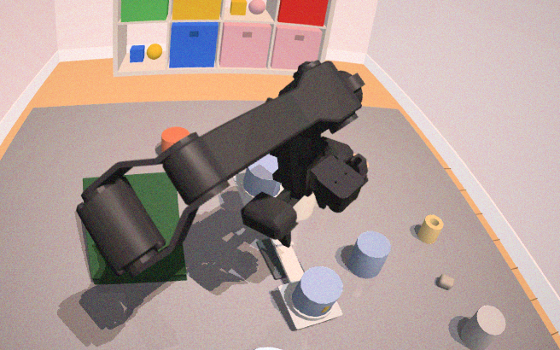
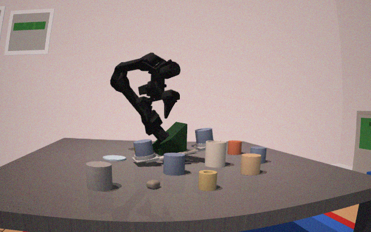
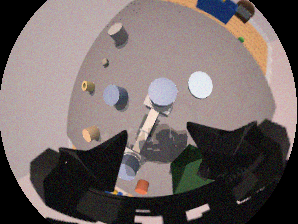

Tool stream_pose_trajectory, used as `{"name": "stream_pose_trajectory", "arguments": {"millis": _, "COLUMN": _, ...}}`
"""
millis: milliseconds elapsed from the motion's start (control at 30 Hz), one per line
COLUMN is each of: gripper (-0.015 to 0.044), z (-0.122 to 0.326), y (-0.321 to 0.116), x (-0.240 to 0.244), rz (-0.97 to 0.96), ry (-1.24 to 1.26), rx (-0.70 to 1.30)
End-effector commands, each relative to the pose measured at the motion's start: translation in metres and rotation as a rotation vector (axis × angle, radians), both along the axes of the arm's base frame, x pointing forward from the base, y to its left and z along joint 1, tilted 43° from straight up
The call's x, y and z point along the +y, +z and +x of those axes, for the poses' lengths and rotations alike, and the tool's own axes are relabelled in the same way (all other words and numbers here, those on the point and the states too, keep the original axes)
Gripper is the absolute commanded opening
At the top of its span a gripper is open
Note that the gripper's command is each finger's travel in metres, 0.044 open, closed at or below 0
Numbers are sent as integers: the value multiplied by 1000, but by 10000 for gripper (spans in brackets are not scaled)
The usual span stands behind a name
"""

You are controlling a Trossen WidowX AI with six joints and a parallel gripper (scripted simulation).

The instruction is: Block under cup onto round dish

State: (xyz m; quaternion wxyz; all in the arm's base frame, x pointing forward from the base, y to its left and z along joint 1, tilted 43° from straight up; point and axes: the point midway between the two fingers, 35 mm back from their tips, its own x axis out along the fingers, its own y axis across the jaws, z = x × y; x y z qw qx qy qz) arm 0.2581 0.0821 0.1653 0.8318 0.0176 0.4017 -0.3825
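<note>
A blue cup stands upside down on the balance's near end, beside the dish; a small yellowish mark shows low on its side in the top view. A matching cup stands on the far end, partly behind the arm in the top view. The balance tilts, its near end lower. The round pale dish is bare. My gripper is open and empty, high above the balance. No block is visible.
A loose blue cup stands beside the balance; a white hollow cylinder stands near the far end. A green wedge is opposite. Orange, tan, yellow and grey cylinders and a small stone stand farther out.
</note>
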Motion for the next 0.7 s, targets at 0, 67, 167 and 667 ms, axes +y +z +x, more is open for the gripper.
{"name": "stream_pose_trajectory", "arguments": {"millis": 0, "gripper": 440, "z": 10, "y": 1, "x": -10, "rz": 34, "ry": -96, "rx": -27}}
{"name": "stream_pose_trajectory", "arguments": {"millis": 67, "gripper": 440, "z": 15, "y": 2, "x": -16, "rz": 51, "ry": -153, "rx": -46}}
{"name": "stream_pose_trajectory", "arguments": {"millis": 167, "gripper": 440, "z": 24, "y": 2, "x": -27, "rz": 76, "ry": -238, "rx": -74}}
{"name": "stream_pose_trajectory", "arguments": {"millis": 667, "gripper": 440, "z": 47, "y": 4, "x": -65, "rz": 145, "ry": -532, "rx": -179}}
